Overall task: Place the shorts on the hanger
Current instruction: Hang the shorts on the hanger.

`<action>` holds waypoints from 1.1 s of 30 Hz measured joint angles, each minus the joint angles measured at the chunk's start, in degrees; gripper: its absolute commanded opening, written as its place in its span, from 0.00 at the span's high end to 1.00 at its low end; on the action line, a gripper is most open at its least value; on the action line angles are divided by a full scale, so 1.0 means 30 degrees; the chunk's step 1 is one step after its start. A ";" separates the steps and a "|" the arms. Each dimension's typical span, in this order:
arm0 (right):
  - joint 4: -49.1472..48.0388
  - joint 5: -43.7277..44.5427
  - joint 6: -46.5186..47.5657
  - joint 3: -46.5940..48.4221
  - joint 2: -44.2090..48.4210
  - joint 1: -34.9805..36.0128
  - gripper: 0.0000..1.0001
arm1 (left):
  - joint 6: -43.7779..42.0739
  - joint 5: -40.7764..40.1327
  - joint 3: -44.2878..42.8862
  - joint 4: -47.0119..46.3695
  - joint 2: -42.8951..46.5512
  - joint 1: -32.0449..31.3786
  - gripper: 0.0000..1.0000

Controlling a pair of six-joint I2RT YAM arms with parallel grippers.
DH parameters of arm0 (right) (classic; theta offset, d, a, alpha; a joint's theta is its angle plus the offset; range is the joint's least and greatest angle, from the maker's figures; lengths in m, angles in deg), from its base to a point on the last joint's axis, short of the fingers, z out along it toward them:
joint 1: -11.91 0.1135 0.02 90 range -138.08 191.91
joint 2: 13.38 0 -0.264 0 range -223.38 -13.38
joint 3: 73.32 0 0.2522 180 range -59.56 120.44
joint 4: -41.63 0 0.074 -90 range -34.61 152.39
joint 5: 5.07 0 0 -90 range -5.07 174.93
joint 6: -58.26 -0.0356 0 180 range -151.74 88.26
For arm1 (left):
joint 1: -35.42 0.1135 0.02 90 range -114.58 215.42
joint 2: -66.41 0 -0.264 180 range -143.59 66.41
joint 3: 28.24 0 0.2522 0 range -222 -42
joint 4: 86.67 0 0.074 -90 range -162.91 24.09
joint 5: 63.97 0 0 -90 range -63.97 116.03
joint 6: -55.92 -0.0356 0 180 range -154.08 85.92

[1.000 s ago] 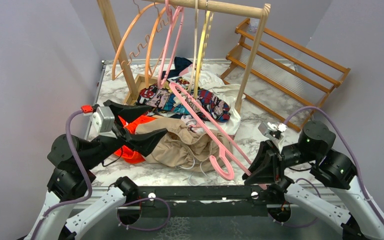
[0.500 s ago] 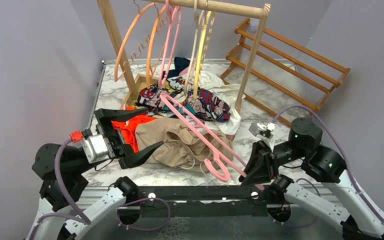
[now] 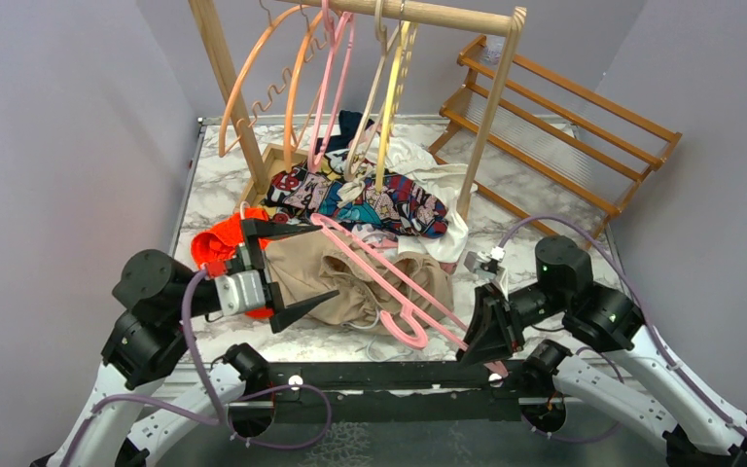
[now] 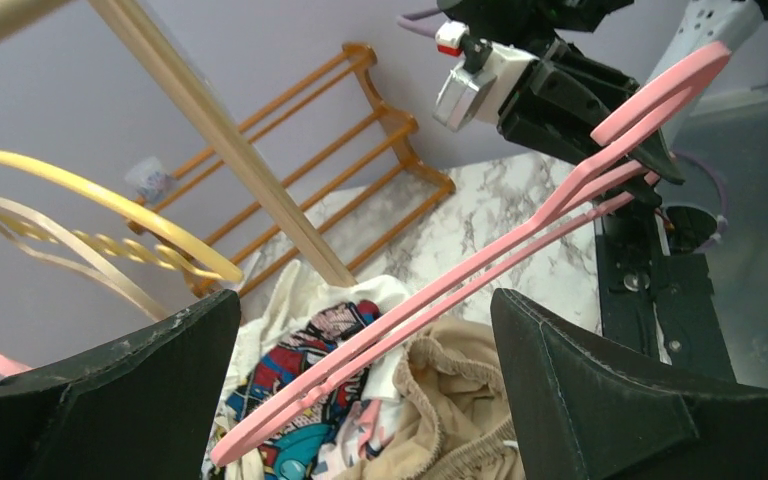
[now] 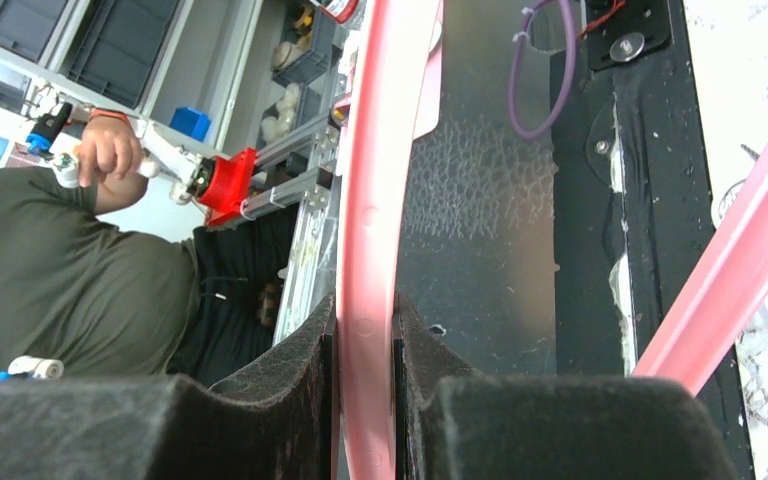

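Pink hanger [image 3: 379,264], one, over tan shorts [image 3: 316,275], one

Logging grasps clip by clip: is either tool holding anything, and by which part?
The right tool is shut on the pink hanger, gripping the end of one arm. The left tool is open, holding nothing.

Seen from above, bright, even light falls on the hanger [image 3: 340,232]. Shadows on the table [image 3: 525,229] beside it are soft, with no glare. In the left wrist view the hanger [image 4: 660,95] is fairly sharp, while the fingers [image 4: 620,400] of the left gripper [image 4: 365,300] flanking it are dark and blurred. In the right wrist view the hanger [image 5: 370,250] is close, fairly sharp and glossy. The fingers [image 5: 250,410] of the right gripper [image 5: 365,385] beside it are out of focus.
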 measured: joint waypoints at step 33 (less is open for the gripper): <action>-0.3585 -0.0437 -0.2186 -0.2747 -0.2616 0.0000 0.99 | -0.1239 0.0809 0.7074 -0.0233 -0.0634 0.0029 0.15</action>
